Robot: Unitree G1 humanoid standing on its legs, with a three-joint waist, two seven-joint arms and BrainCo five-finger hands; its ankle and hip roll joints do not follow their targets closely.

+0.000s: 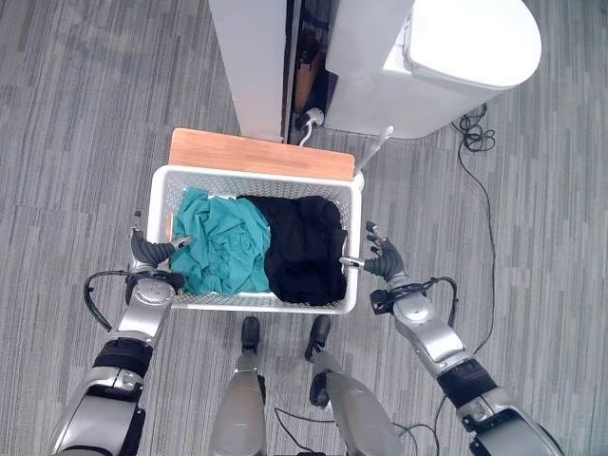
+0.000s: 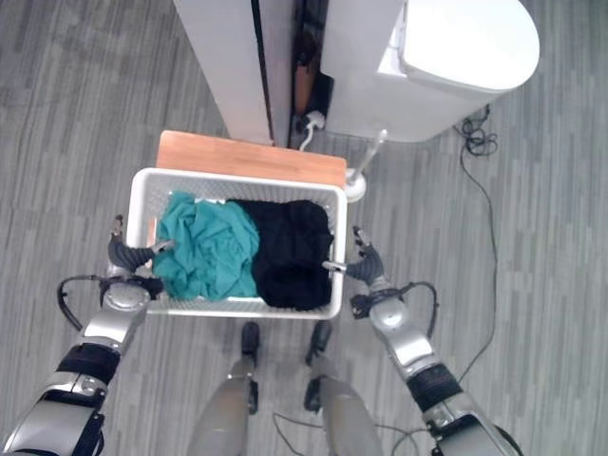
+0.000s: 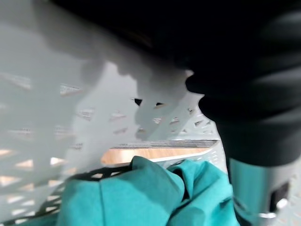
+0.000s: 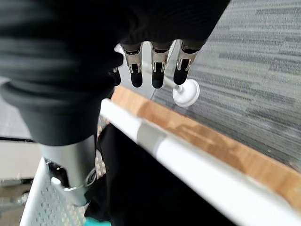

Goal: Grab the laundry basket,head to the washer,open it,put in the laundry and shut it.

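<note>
The basket point(image 1: 256, 180), white and perforated, sits on a low wooden table point(image 1: 256, 152) over grey carpet point(image 1: 76, 114), right in front of the robot. At its left end the left hand point(image 1: 147, 253) stands open just beside the wall, its thumb hooked over the rim into the basket; the rest of the fingers are clear of the wall. Inside, a teal cloth point(image 1: 223, 242) fills the left half and a black cloth point(image 1: 304, 247) the right, the two touching in the middle. At the right end the right hand point(image 1: 382, 258) stands just beside the rim, fingers point(image 4: 157, 70) straight and hanging down outside the basket, thumb reaching over the edge; it grips nothing that I can see. Right behind the table stands a white panel point(image 1: 252, 66), then a dark gap, then the white toilet point(image 1: 446, 57) at far right, lid down. A white round-footed stand point(image 1: 366, 171) stands by the table's far right corner.
</note>
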